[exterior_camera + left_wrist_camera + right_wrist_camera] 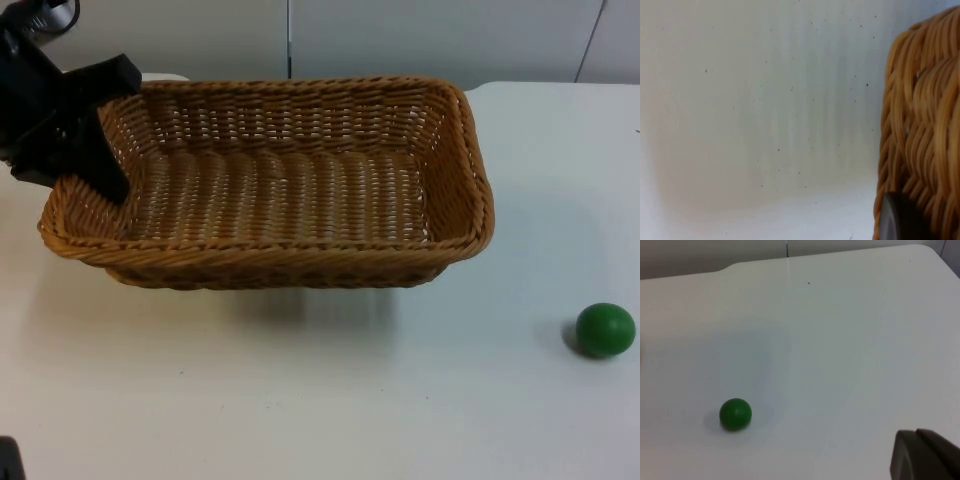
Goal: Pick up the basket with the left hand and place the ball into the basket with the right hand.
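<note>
A small green ball (605, 330) lies on the white desk (300, 400), well apart from the rectangular woven wicker basket (270, 180). Farther back, the left hand (85, 130) clamps the basket's left rim, lifting it above its shadow; the right hand's (925, 455) state cannot be told.

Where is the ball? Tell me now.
In the top view the green ball lies on the white table near the picture's right edge, apart from the basket, which the left gripper holds by its left rim.
</note>
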